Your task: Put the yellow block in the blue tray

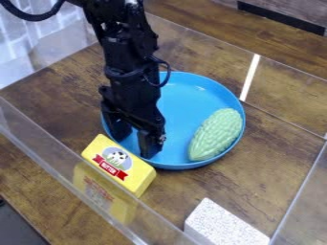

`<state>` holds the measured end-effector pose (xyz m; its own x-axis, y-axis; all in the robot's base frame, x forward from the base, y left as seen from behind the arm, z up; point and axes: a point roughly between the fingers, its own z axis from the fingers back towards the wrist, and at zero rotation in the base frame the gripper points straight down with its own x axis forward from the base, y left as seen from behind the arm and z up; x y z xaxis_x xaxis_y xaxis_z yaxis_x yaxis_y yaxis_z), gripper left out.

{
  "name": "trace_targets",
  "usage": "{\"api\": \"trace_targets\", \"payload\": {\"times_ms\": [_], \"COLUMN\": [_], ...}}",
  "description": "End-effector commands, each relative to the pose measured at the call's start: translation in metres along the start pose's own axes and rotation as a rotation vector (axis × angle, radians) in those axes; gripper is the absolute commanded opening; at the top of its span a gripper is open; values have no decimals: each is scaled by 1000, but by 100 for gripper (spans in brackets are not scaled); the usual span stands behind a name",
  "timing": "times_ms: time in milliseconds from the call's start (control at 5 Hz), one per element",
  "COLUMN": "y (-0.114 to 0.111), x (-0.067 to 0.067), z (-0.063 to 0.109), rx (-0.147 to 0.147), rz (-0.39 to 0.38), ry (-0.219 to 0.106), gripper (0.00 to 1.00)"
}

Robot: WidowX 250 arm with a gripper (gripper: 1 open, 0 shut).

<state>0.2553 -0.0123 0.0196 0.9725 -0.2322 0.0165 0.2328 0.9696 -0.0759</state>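
Observation:
The yellow block (pixel 118 163) lies flat on the wooden table at the lower left, its red-and-white face label up. Just behind it and to the right sits the blue tray (pixel 192 96), a wide round dish. My black gripper (pixel 133 144) points straight down over the tray's near-left rim, just above and behind the block. Its fingers stand apart, open, with nothing between them. The arm hides the left part of the tray.
A green bumpy oval lump (pixel 215 132) rests inside the tray on its right side. A white-grey speckled block (pixel 228 224) sits at the bottom right. A clear plastic wall (pixel 52 144) runs along the table's near-left edge, right by the yellow block.

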Motion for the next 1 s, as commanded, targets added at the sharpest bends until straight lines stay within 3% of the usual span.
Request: {"api": "trace_targets", "payload": {"times_ms": [0,200,400,800], "y": [-2,-1,6,33], "x": [-42,-43,-45,-52], "z": [-11,-11,-12,-12], "rx": [-33,-31,-24,-14], "rz": [-15,-5,-91,-139], "ry": [144,142,148,146], "gripper": [100,100,100,100]}}
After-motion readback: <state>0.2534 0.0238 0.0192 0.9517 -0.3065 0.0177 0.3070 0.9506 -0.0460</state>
